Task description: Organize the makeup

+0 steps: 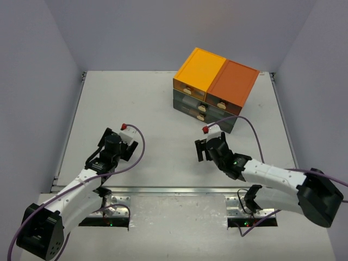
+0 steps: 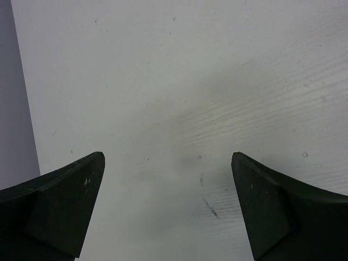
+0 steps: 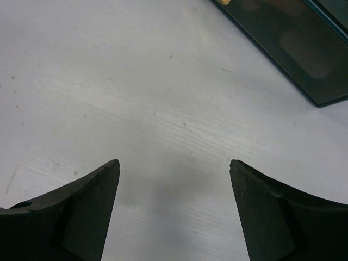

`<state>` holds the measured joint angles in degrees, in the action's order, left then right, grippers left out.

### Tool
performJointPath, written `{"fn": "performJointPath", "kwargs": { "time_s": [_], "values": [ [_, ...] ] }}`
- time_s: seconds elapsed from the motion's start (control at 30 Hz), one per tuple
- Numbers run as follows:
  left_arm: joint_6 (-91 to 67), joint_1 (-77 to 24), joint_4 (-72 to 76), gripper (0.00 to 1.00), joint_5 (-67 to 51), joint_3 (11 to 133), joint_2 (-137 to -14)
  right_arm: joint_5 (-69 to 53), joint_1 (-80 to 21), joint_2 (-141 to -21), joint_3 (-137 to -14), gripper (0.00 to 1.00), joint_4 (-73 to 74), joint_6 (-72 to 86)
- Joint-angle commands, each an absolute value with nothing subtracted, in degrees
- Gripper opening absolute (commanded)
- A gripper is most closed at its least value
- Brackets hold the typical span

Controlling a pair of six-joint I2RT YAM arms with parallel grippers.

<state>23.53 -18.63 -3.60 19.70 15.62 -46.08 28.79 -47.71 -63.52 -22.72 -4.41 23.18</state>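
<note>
No makeup shows in any view. My left gripper (image 1: 109,140) (image 2: 167,157) hangs low over bare white table at the left, jaws wide open, nothing between them. My right gripper (image 1: 202,148) (image 3: 174,163) is also open and empty over bare table, just in front of the drawer chest (image 1: 215,87). In the right wrist view, the chest's dark lower drawer front (image 3: 283,38) crosses the upper right corner, apart from the fingertips. Dim shapes show behind that front; I cannot tell what they are.
The chest, orange on top with dark drawers and small pale knobs (image 1: 201,116), stands at the table's back right. Grey walls close in the table (image 1: 136,109) on three sides. The arm bases (image 1: 111,209) sit on plates at the near edge.
</note>
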Motion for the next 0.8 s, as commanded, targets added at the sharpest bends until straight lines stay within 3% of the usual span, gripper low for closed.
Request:
{"fn": "performJointPath", "kwargs": {
  "time_s": [0.0,0.17,0.3,0.4,0.67,0.77],
  "values": [
    [23.23,-17.75,-1.25,1.00,19.73,15.73,-44.94,26.79,-46.27,-53.91,-22.70,0.86,12.97,23.01],
    [23.20,-17.67,-1.05,1.00,20.12,15.56,-44.24,40.03,-38.94,-40.74,-21.03,0.98,24.23,34.21],
    [23.04,-17.52,-1.05,1.00,20.60,15.63,-44.77,53.02,-26.97,-31.17,-16.01,0.99,24.62,38.35],
    [22.94,-17.40,-1.05,1.00,20.74,15.64,-44.65,51.66,-20.01,-27.15,-13.56,0.99,24.61,42.68],
    [23.07,-17.23,-1.10,1.00,20.61,15.33,-43.00,47.19,-17.80,-32.27,-13.44,0.99,21.47,42.39],
    [22.96,-17.14,-1.06,1.00,20.83,15.45,-43.66,50.16,-17.75,-36.10,-14.42,0.99,21.24,49.32]
  ]
}}
